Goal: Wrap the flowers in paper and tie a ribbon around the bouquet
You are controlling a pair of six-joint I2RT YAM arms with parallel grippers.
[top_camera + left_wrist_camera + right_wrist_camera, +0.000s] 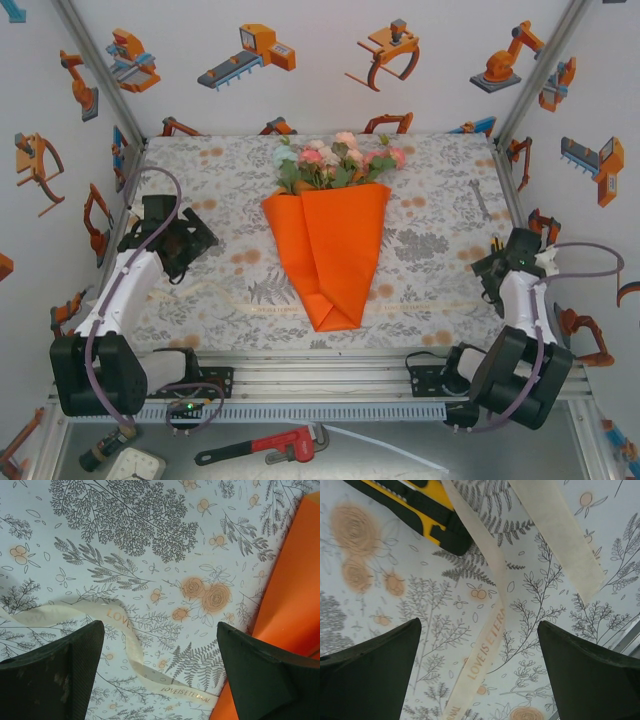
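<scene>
Left jaws are gaping wide and holding nothing, hanging well above the cream ribbon (125,635), which is snaking across the floral cloth (125,525) towards the edge of the orange paper (292,590). Right jaws are gaping just as wide, equally empty, over another stretch of ribbon, with a yellow-and-black utility knife (420,510) lying just beside it. From above I am seeing the bouquet (328,250) lying mid-bench, paper folded into a cone, flowers (335,160) poking out of its far end. The ribbon is running beneath its narrow part, not yet tied.

What is worrying me: the ribbon is lying flat on soft cloth, so closing jaws are likely pinching cloth with it, or skating off. If one side is pulling harder, the ribbon is sliding out from under the cone, or dragging it so the loose fold is springing open. On the right a second strip (560,535) is lying beside the first. It is possibly the same ribbon doubling back, though I cannot tell, and grabbing the wrong one is risking a tangle. The knife is sitting close enough to get knocked.
</scene>
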